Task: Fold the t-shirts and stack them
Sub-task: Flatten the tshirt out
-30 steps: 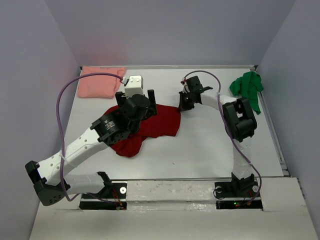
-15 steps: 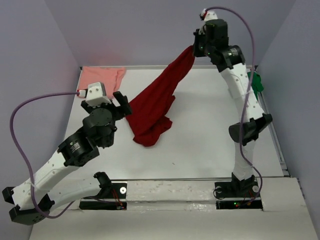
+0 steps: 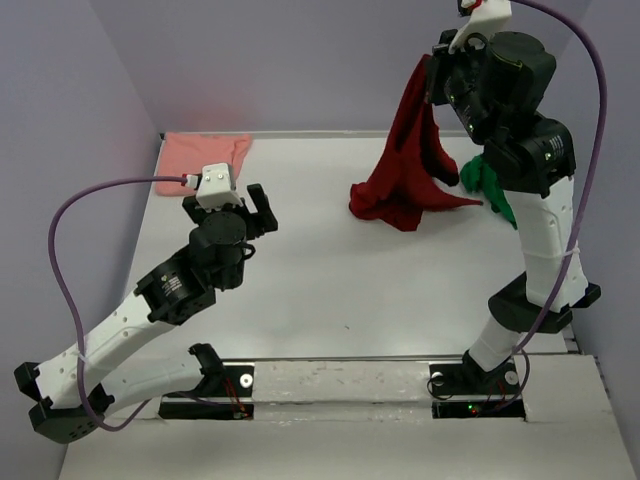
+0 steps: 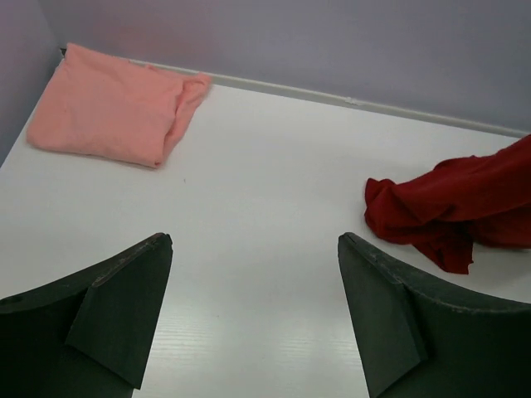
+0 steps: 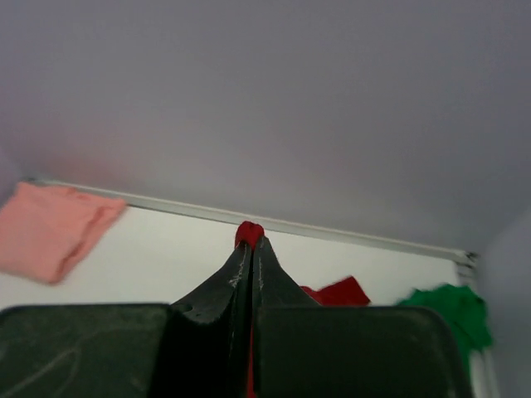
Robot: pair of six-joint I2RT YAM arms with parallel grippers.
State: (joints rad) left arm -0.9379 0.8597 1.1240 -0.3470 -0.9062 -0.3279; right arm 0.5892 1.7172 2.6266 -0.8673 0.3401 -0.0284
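— What is lying under everything here?
— A white table point(image 3: 330, 290) is filling the middle of the top view, and pale lavender walls point(image 3: 300, 60) are closing it in on the far, left and right sides.
— Is anything running along the table's edges?
— A thin light strip point(image 4: 348, 99) is lining the far edge at the foot of the walls, a grey rail point(image 3: 558, 300) is running down the right edge, and a white ledge point(image 3: 340, 372) is lying across the near edge.
— Anything on the surface itself?
— A tiny dark speck point(image 3: 345, 325) is showing toward the middle of the near edge.
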